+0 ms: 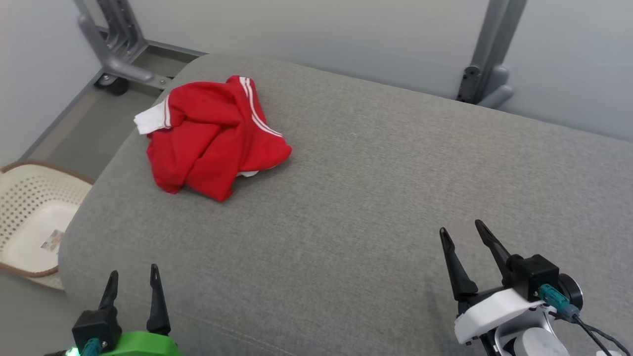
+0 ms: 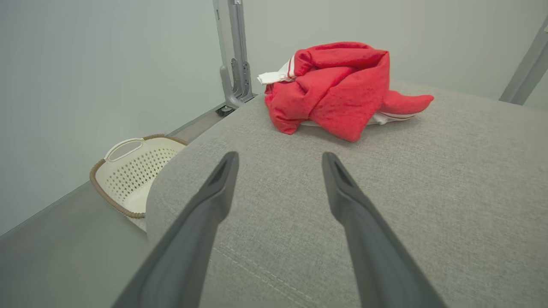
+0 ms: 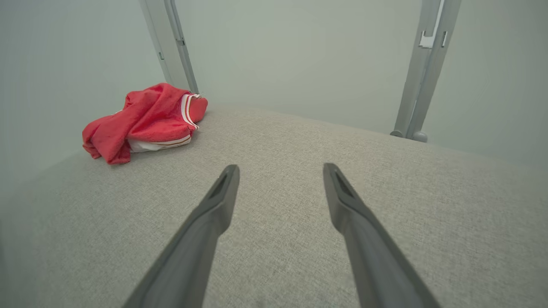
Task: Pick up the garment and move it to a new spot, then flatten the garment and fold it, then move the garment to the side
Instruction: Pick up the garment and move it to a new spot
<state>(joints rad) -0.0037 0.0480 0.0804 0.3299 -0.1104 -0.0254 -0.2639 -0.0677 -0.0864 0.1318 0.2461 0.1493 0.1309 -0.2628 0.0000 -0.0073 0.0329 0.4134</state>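
The garment (image 1: pixel 212 141) is red with white stripes and a white trim, crumpled in a heap at the far left of a grey cushioned surface (image 1: pixel 371 198). It lies ahead of the fingers in the left wrist view (image 2: pixel 334 90) and far off to the left in the right wrist view (image 3: pixel 145 122). My left gripper (image 1: pixel 134 278) stands open at the near left edge, well short of the garment, nothing between its fingers. My right gripper (image 1: pixel 463 231) is open and empty at the near right, far from the garment.
A cream perforated basket (image 1: pixel 29 217) with a brown rim sits on the floor left of the cushion. Grey metal frame legs (image 1: pixel 118 49) stand behind the cushion at left and right (image 1: pixel 487 54). A pale wall runs behind.
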